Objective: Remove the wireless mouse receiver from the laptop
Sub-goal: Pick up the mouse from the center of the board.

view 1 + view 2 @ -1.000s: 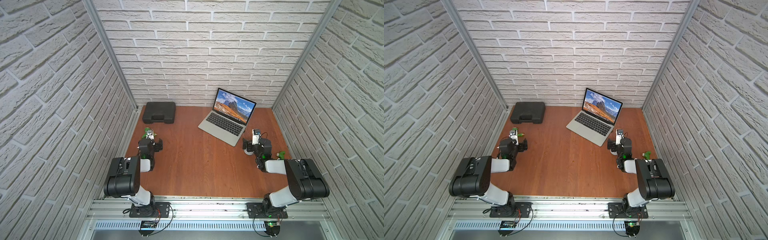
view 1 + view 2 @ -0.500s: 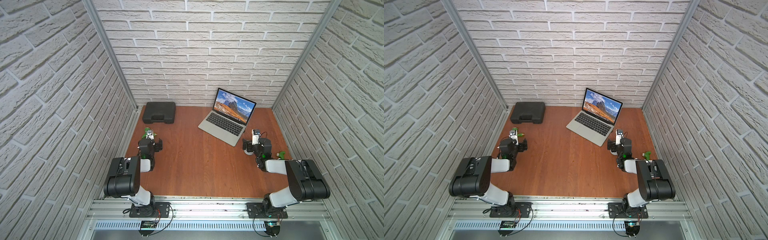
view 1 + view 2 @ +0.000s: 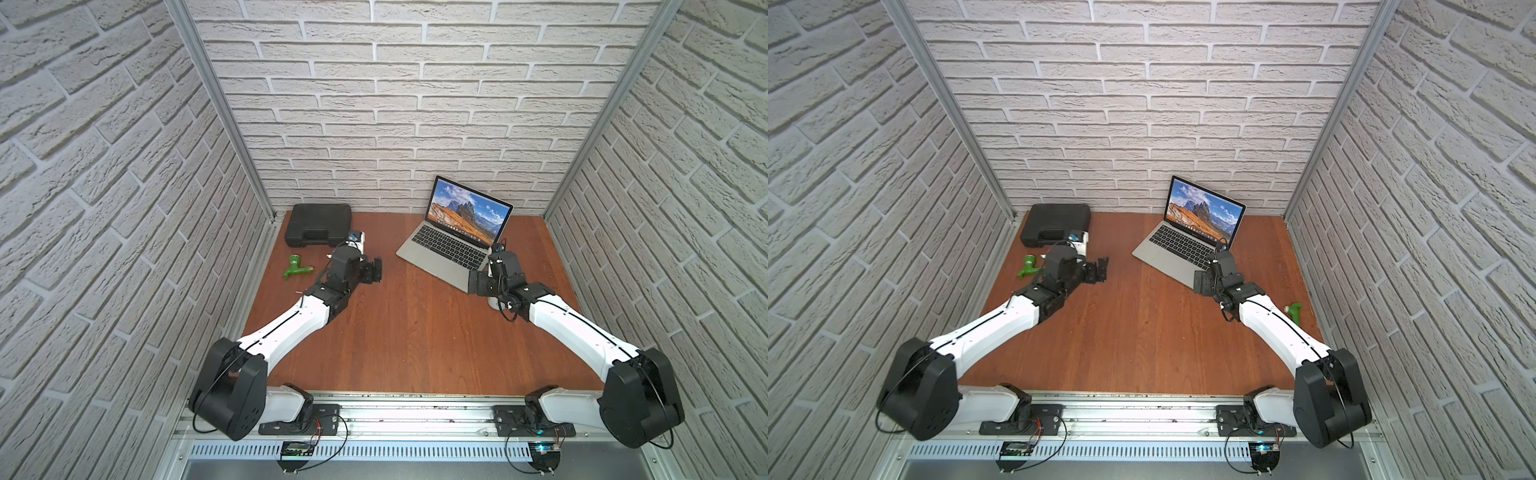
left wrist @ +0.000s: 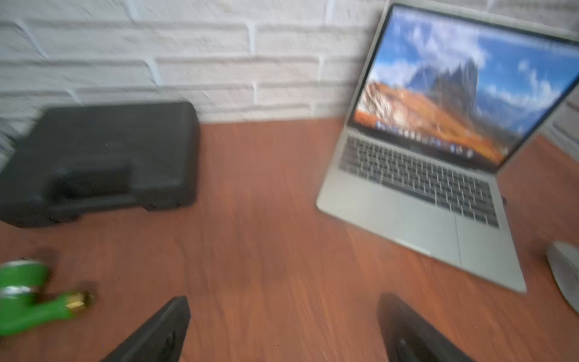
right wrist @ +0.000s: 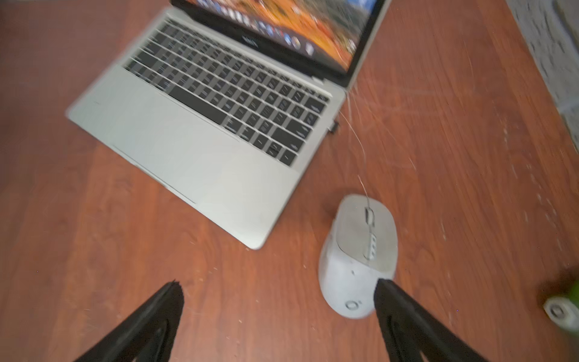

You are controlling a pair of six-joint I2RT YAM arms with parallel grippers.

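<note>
Right wrist: receiver (image 5: 333,128) (dark stub) in laptop (image 5: 175,138)

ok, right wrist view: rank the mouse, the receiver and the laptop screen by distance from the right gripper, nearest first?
From the right gripper:
1. mouse: beside the laptop, just ahead of one of the fingers.
2. wireless mouse receiver: plugged into the laptop's side edge, beyond the mouse.
3. screen: farthest, at the laptop's back.
</note>
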